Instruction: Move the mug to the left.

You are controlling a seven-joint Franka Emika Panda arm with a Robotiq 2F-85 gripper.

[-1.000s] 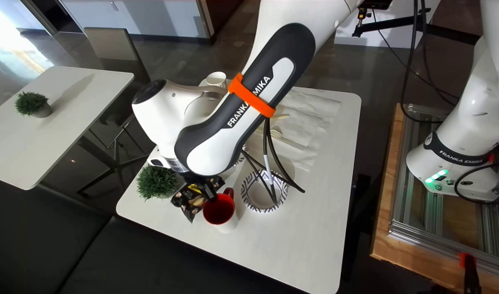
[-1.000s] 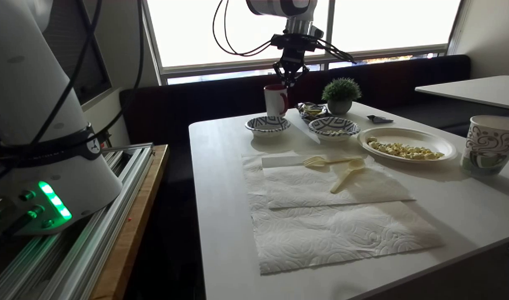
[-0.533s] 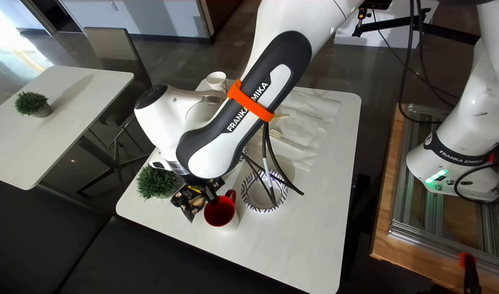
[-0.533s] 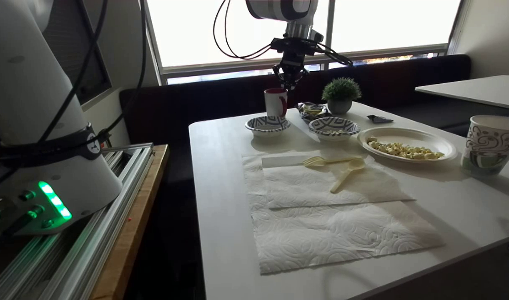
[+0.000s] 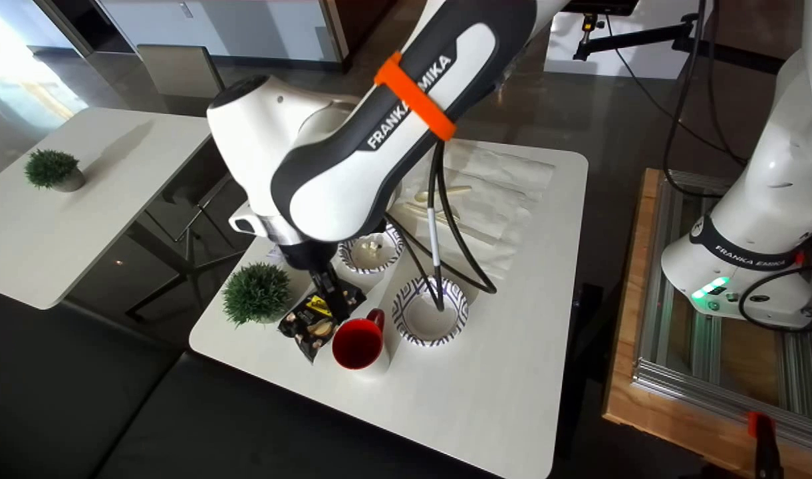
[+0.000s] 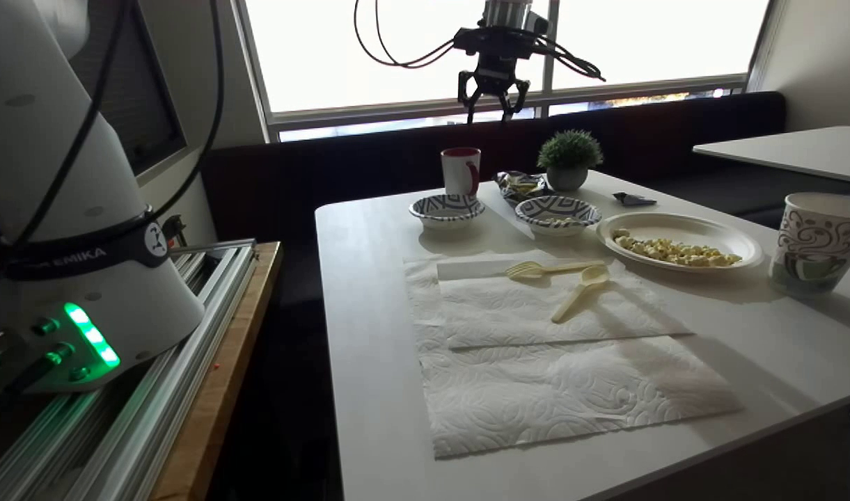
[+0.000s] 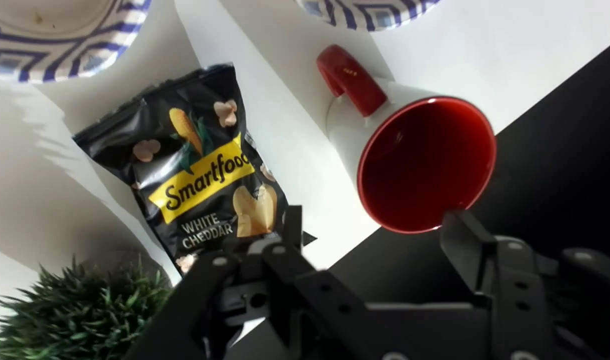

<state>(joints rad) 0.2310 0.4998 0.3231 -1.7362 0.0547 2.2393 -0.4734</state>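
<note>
The mug (image 5: 357,344), white outside with a red inside and red handle, stands upright on the white table. In an exterior view the mug (image 6: 459,174) is behind a patterned bowl, its handle turned to that picture's right. My gripper (image 6: 488,115) hangs above and slightly to the right of the mug there, apart from it, fingers spread with nothing between them. In the wrist view the mug (image 7: 427,165) lies beyond the open gripper (image 7: 373,218); one fingertip overlaps its rim in the picture.
A black popcorn bag (image 7: 200,175) lies beside the mug, with a potted plant (image 7: 80,315) past it. Patterned bowls (image 6: 445,221) stand close by. A plate (image 6: 745,254) of popcorn, a paper cup (image 6: 820,243) and paper towels (image 6: 571,390) are farther off. The table's edge runs near the mug.
The mug has come down slightly onto the table and been let go. My gripper was shut at its rim; it has opened and risen clear above it.
</note>
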